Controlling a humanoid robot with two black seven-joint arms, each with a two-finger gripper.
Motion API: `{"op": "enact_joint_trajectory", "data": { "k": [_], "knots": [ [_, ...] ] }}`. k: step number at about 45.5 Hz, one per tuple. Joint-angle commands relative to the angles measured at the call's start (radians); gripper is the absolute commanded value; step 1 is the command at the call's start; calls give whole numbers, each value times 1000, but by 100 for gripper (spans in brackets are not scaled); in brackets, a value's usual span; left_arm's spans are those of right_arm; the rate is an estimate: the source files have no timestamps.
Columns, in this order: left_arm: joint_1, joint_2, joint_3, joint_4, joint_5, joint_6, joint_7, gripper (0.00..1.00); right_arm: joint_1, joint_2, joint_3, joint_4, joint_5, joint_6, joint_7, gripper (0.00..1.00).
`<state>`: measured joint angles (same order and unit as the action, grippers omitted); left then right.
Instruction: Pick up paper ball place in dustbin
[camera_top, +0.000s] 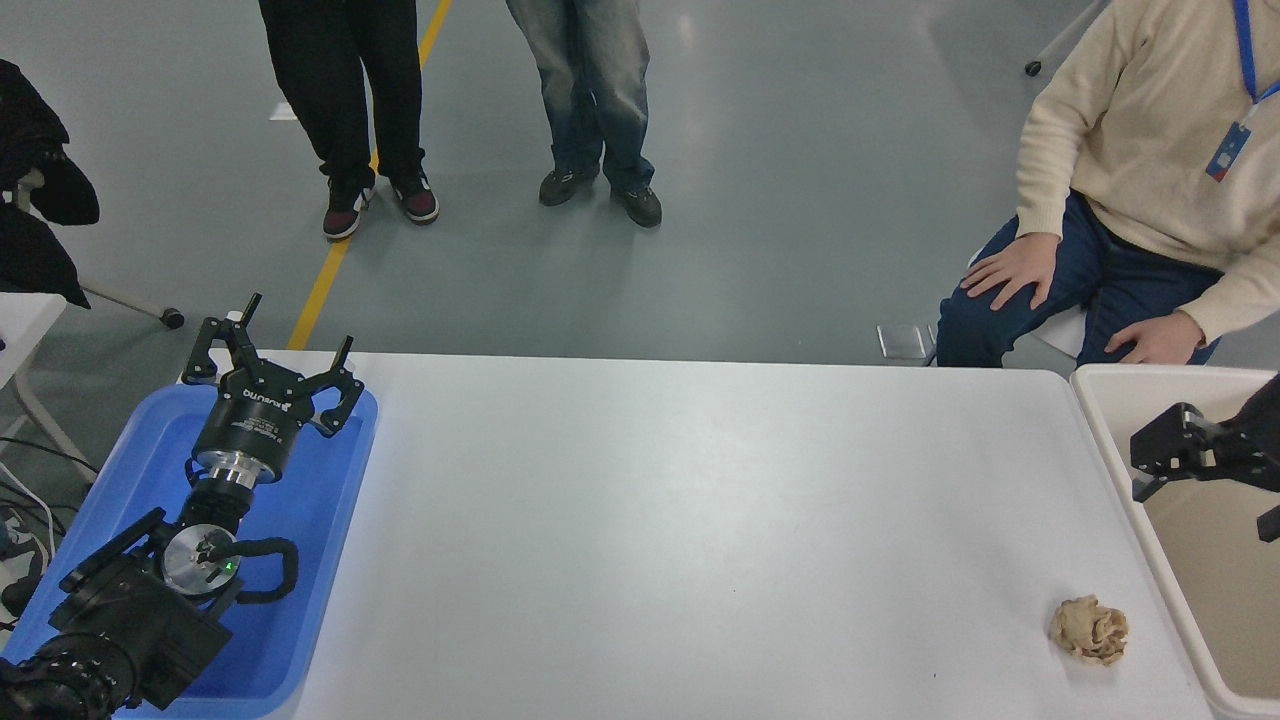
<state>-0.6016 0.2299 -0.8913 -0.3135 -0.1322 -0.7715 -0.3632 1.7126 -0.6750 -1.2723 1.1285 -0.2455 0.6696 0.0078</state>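
The paper ball (1089, 630), a tan wrinkly wad, lies on the white table (700, 520) near its front right corner, close to the dustbin's left wall. The dustbin (1108, 440), cream-beige with a thick pale rim, stands at the table's right end. My right gripper (1200, 490) comes in from the right edge, hangs over the dustbin's far part, and is open and empty, well behind the ball. My left gripper (280, 345) is parked open over the blue tray at the lower left.
A shallow blue tray (330, 500) sits at the table's left end under the left arm. A seated person in a cream sweater (1130, 130) is behind the dustbin, hands on knees. Two people stand on the floor beyond the table.
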Motion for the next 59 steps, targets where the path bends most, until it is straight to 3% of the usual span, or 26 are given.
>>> {"op": "enact_joint_trajectory", "data": {
  "k": [1,13,24,59],
  "knots": [
    [0,0,0,1,0,0,0,100,-260,-15,168,-90,-26,-175,0,100],
    [0,0,0,1,0,0,0,100,-459,20,298,-187,-120,-312,0,100],
    [0,0,0,-1,0,0,0,100,-504,23,300,-185,-181,-315,0,100],
    [-1,0,0,-1,0,0,0,100,-590,64,415,-190,-182,-344,-3,100]
  ]
}}
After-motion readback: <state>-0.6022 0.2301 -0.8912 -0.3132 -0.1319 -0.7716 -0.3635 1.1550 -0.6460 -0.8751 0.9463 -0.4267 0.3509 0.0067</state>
